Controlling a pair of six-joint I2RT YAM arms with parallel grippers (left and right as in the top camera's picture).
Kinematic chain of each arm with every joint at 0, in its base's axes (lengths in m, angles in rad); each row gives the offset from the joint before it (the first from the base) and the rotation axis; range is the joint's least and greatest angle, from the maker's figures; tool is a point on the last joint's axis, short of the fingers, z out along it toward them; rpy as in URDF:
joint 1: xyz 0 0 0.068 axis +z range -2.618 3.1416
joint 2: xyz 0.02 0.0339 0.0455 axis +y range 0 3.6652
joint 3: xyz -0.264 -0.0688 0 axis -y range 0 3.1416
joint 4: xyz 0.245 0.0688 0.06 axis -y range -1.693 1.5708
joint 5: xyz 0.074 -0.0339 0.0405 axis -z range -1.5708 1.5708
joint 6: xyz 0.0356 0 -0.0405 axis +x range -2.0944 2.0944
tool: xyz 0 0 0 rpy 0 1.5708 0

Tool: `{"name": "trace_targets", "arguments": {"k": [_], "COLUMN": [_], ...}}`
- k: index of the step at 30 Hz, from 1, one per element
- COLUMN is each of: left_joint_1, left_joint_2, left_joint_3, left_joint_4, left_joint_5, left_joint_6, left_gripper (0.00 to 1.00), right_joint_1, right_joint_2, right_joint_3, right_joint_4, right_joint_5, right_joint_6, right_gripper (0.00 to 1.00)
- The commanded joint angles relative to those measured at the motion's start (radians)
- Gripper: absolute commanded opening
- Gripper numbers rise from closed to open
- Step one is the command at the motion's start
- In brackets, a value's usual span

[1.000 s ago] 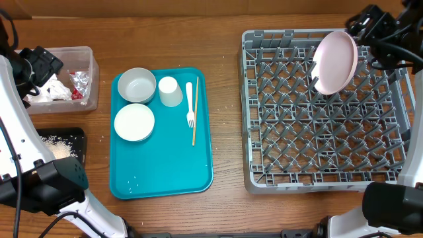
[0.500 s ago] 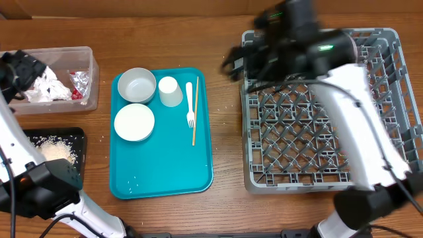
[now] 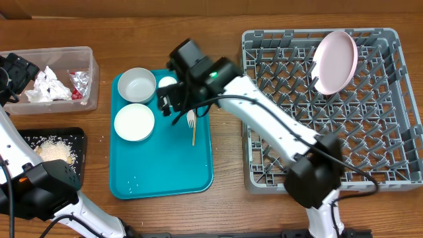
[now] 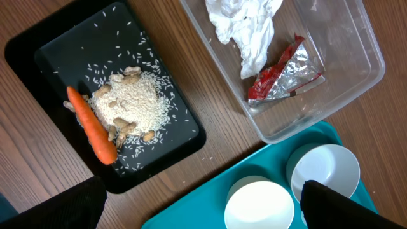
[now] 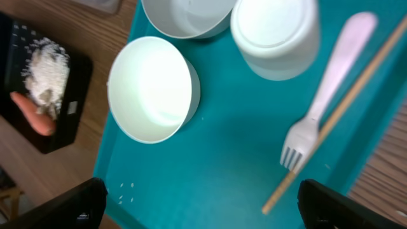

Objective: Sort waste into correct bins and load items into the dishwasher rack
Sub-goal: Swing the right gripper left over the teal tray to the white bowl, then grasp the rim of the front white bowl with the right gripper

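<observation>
Two white bowls [image 3: 137,84] [image 3: 134,122], one white cup [image 5: 275,32], one white fork [image 5: 327,89] and one wooden stick [image 5: 331,121] lie on the teal tray [image 3: 162,165], beneath the right gripper [image 5: 203,203], its fingers apart and empty. Right of the tray, one pink plate [image 3: 335,61] leans in the grey rack [image 3: 370,132]. Left of the tray, one clear tub [image 4: 356,57] holds crumpled napkins [image 4: 245,25] and one foil wrapper [image 4: 283,73]; one black tray [image 4: 82,38] holds one carrot [image 4: 92,124] and rice [image 4: 133,102]. The left gripper [image 4: 200,207] is spread apart, empty
</observation>
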Motion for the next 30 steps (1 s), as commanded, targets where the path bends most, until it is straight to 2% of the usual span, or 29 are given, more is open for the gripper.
{"name": "trace_targets", "arguments": {"k": [1,14,18,23,26,30], "left_joint_1": [-0.006,-0.006,-0.006,-0.006,-0.006,-0.006], "left_joint_2": [0.003,0.003,0.003,0.003,0.003,0.003], "left_joint_3": [-0.005,-0.005,-0.005,-0.005,-0.005,-0.005], "left_joint_4": [0.002,0.002,0.002,0.002,0.002,0.002], "left_joint_5": [-0.012,-0.012,-0.012,-0.012,-0.012,-0.012], "left_joint_6": [-0.013,-0.013,-0.013,-0.013,-0.013,-0.013], "left_gripper": [1.00,1.00,1.00,1.00,1.00,1.00], "right_joint_1": [0.030,0.119,0.122,0.123,0.123,0.123], "right_joint_2": [0.061,0.208,0.223,0.254,0.258,0.258], "right_joint_3": [0.000,0.000,0.000,0.000,0.000,0.000], "right_joint_4": [0.026,0.174,0.196,0.215,0.214,0.212], "right_joint_5": [0.011,0.064,0.068,0.076,0.076,0.076], "right_joint_6": [0.024,0.054,0.062,0.077,0.076,0.077], "right_gripper": [1.00,0.92,0.82,0.79,0.68,0.49]}}
